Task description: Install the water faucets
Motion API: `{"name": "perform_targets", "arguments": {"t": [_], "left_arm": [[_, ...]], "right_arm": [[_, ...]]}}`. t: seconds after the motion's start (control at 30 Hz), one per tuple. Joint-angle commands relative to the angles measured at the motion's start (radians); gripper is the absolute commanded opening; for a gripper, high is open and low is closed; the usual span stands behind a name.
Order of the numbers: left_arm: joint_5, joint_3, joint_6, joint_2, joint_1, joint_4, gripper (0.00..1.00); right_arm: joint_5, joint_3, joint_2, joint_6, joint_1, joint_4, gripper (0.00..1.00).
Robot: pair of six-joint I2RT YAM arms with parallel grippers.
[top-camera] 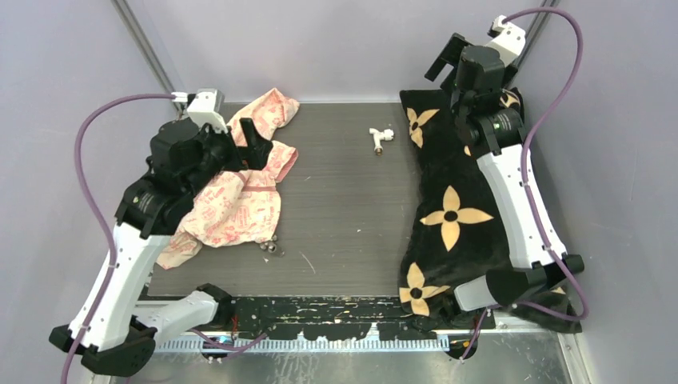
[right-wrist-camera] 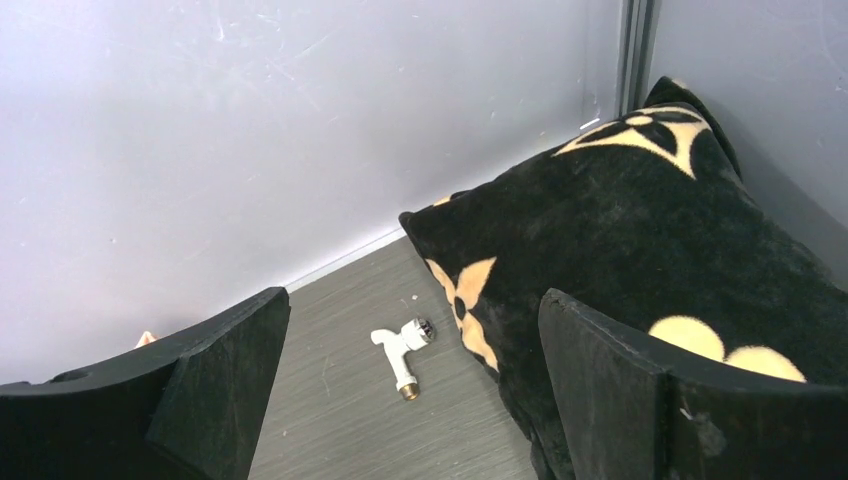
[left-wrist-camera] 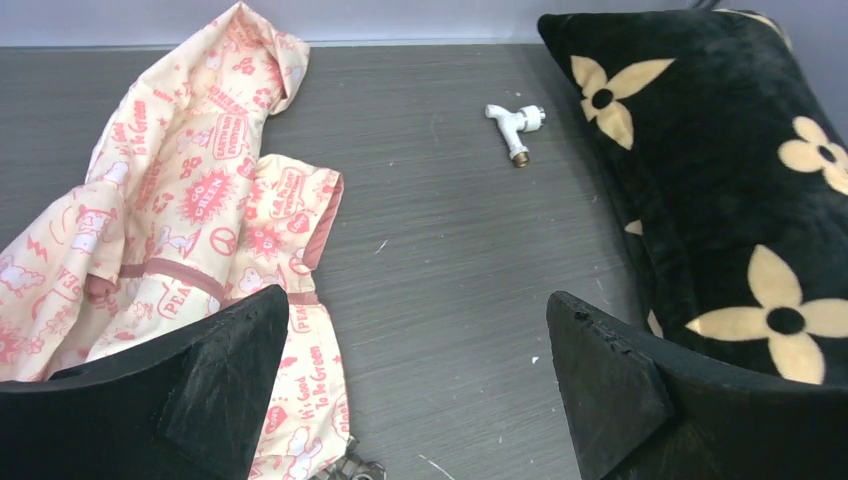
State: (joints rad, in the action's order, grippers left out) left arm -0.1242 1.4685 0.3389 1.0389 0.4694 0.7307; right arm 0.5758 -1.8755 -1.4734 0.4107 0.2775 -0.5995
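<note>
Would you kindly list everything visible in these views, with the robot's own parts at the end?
white plastic T-shaped tap with brass-coloured tip: one, white, far middle of the table, beside the cushion
small dark grey metal fittings: count unclear, dark grey, at the garment's near edge
black plush cushion with cream flowers: one, black and cream, right side of the table
crumpled printed fabric garment: one, cream and pink, left side
wood-grain table: one, dark grey
purple cables: two, one per arm
robot arms: two, white and black
left claw: black, open, empty
right claw: black, open, empty
</note>
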Motion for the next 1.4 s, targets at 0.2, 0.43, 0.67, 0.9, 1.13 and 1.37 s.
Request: {"name": "perform_targets", "arguments": {"t": [0.2,0.43,0.67,0.9,1.13,1.37], "left_arm": [[0.012,-0.075,0.004,-0.102,0.002,-0.026,1.0],[-0.263,-0.208,0.121,-0.06,0.115,0.173,1.0],[-0.402,-0.426,0.447,0.062,0.349,0.301,1.0],[-0.324,-0.592,0.73,0.102,0.383,0.16,0.78],[-0.334,-0.717,0.943,0.105,0.328,0.087,0.72],[-0.265,-0.847,0.997,0.116,0.238,-0.058,0.65]], "right_arm": [[-0.119,0.264,0.173,-0.026,-0.004,0.213,1.0],[-0.407,0.416,0.155,0.103,-0.001,0.204,1.0],[-0.46,0.469,0.097,0.161,0.024,0.132,1.0],[-0.486,0.494,0.07,0.172,0.028,0.156,1.0],[-0.548,0.495,0.047,0.181,0.029,0.158,1.0],[-0.551,0.503,0.055,0.18,0.03,0.134,1.0]]}}
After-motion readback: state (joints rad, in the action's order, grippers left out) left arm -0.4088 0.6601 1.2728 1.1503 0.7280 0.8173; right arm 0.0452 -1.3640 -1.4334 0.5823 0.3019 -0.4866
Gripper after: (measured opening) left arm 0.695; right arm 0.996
